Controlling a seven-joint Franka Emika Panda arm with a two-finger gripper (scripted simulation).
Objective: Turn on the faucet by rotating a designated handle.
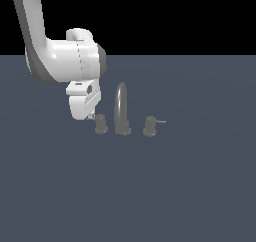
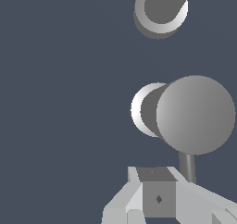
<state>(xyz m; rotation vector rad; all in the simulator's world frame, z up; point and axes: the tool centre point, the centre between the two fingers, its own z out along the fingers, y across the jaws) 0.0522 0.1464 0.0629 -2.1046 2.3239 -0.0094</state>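
The faucet (image 1: 121, 107) is a tall grey arched spout on a small base; the wrist view shows only its base (image 2: 161, 11). The handle (image 1: 101, 123) is the stubby knob on the exterior view's left of the spout. It looms large in the wrist view (image 2: 194, 114), with its thin lever rod (image 2: 187, 166) running toward my fingers. My gripper (image 1: 91, 117) (image 2: 156, 186) hangs just beside the knob on its lever side, and in the exterior view it hides the rod. No gap shows between the fingers, and the rod lies alongside them, not between them.
A twin knob (image 1: 149, 126) stands on the spout's other side, its rod (image 1: 161, 121) pointing to the exterior view's right. Everything rests on a flat dark grey-blue floor (image 1: 175, 186). The white arm (image 1: 60, 56) comes in from the upper left.
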